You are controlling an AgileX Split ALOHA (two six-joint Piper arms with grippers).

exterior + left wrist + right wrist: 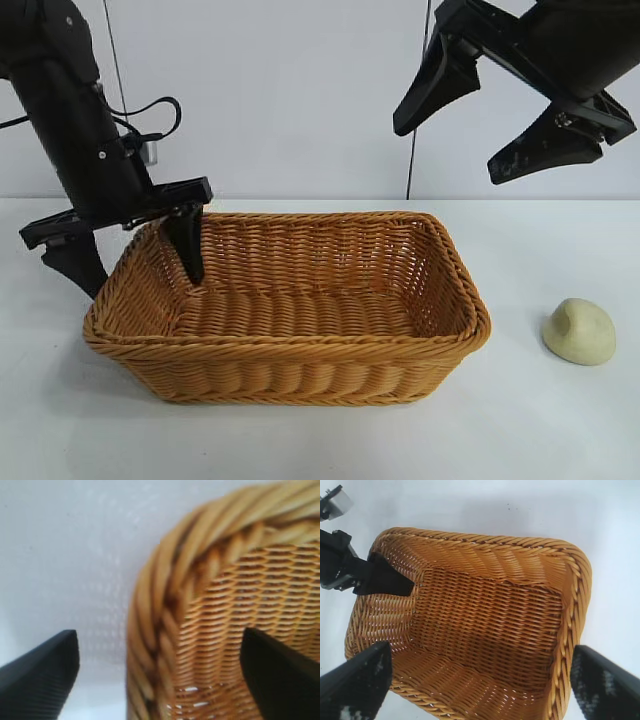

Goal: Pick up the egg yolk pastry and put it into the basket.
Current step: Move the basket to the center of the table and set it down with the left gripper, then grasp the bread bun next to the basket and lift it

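Note:
The egg yolk pastry (579, 331) is a pale cream dome lying on the white table to the right of the basket. The orange-brown wicker basket (455, 262) stands in the middle of the table and holds nothing. My left gripper (135, 262) is open and straddles the basket's left rear corner (165, 610), one finger inside (190, 250) and one outside. My right gripper (460, 130) is open and empty, high above the basket's right side; its wrist view looks down into the basket (570, 575) and shows the left finger (385, 577) inside it. The pastry is out of both wrist views.
The white table (560, 430) extends around the basket, with bare surface in front and to the right by the pastry. A white wall stands behind. Cables hang behind the left arm.

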